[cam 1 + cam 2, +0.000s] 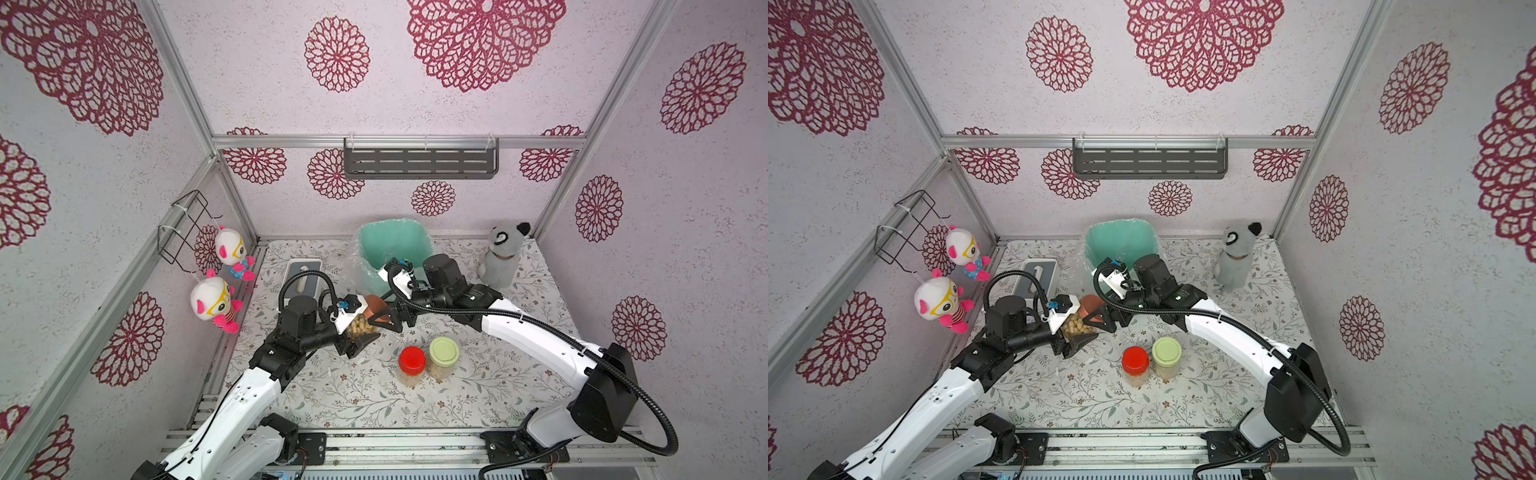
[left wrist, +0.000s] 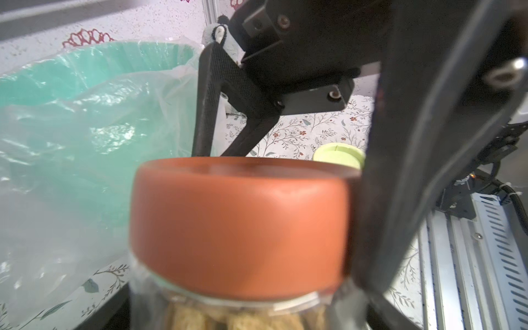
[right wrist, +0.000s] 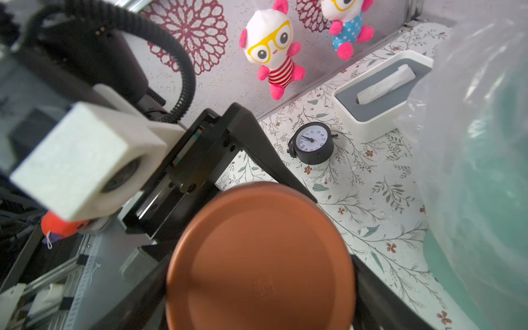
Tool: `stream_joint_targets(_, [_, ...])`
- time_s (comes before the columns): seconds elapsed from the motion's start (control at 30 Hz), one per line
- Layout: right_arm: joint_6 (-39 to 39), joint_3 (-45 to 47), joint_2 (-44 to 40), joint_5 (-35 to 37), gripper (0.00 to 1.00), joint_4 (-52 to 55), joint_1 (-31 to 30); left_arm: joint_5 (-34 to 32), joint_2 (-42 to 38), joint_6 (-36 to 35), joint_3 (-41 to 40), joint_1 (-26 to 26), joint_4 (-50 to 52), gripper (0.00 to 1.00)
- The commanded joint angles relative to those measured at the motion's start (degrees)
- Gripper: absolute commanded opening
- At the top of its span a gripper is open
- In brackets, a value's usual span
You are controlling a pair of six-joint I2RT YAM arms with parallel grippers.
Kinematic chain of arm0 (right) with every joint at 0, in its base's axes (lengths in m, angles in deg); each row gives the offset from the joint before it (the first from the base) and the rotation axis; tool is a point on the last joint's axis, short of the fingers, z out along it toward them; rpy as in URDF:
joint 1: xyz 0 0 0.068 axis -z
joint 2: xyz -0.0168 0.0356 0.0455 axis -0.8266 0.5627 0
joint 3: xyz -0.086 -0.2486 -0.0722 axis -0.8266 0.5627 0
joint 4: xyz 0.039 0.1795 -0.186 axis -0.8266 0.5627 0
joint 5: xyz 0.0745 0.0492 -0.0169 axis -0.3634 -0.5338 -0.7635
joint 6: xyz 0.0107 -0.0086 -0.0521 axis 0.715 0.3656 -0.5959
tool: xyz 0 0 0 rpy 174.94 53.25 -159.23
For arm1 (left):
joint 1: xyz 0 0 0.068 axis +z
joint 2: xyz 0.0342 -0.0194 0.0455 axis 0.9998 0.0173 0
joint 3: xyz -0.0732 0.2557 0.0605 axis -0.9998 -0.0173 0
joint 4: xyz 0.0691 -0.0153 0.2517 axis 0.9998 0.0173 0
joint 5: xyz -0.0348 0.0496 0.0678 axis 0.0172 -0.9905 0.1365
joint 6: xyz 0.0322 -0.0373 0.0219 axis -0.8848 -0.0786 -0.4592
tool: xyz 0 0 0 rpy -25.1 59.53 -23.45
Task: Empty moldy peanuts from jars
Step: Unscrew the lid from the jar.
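Observation:
My left gripper [image 1: 360,334] is shut on a clear jar [image 1: 358,326] of tan moldy peanuts [image 1: 1077,326], held tilted above the table. Its brown lid [image 1: 376,305] points toward my right gripper [image 1: 384,318]. In the right wrist view the brown lid [image 3: 260,265] fills the space between the dark fingers [image 3: 380,291], which press on its rim from both sides. In the left wrist view the lid [image 2: 240,225] sits on the jar, with peanuts [image 2: 228,318] below it. A red-lidded jar [image 1: 412,365] and a pale green-lidded jar [image 1: 444,356] stand upright on the table, both holding peanuts.
A mint-green bin [image 1: 390,249] lined with a clear plastic bag stands behind the grippers. A white tissue box [image 1: 303,274] sits back left, with a small black clock [image 3: 313,143] near it. A grey plush [image 1: 503,257] stands back right. Two dolls [image 1: 216,303] hang on the left wall.

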Motion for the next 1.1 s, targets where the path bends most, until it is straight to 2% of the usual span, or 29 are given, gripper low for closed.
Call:
stream_joint_targets(0.0, [-15.6, 1.7, -4.0, 0.4, 0.13, 1.1, 3.8, 5.6, -0.7, -0.1, 2.9, 0.8, -0.4, 0.00])
stream_joint_targets(0.2, [-28.6, 0.9, -4.8, 0.3, 0.13, 7.0, 5.2, 8.0, 0.1, -1.3, 4.4, 1.0, 1.7, 0.00])
stream_joint_targets(0.37, [-35.7, -2.7, -3.4, 0.9, 0.15, 13.4, 5.3, 9.2, 0.5, -1.5, 5.0, 1.0, 2.2, 0.00])
stream_joint_targets(0.43, [-37.7, -3.8, -2.8, 0.9, 0.21, 15.1, 5.3, 9.5, 0.6, -1.7, 5.2, 1.1, 2.5, 0.00])
stream_joint_targets(0.5, [-38.3, -4.2, -2.5, 0.7, 0.36, 14.8, 5.3, 9.5, 0.6, -1.7, 5.2, 1.1, 2.6, 0.00])
stream_joint_targets(0.63, [-33.5, -3.5, -3.1, -0.4, 0.74, 9.7, 5.3, 9.5, 0.7, -1.7, 5.1, 1.1, 2.6, 0.00])
stream_joint_targets(0.7, [-29.9, -2.7, -3.6, -1.4, 0.98, 6.0, 5.3, 9.3, 0.8, -1.8, 5.0, 1.1, 2.5, 0.00])
stream_joint_targets(0.93, [-21.6, -0.8, -5.9, -3.7, 0.99, -0.6, 5.3, 9.4, 1.2, -0.8, 4.6, 1.0, 1.2, 0.00])
stream_joint_targets(1.07, [-10.6, 2.6, -8.8, -3.2, 0.99, -8.3, 5.1, 7.4, 0.7, 0.1, 3.5, 1.0, -1.0, 0.00])
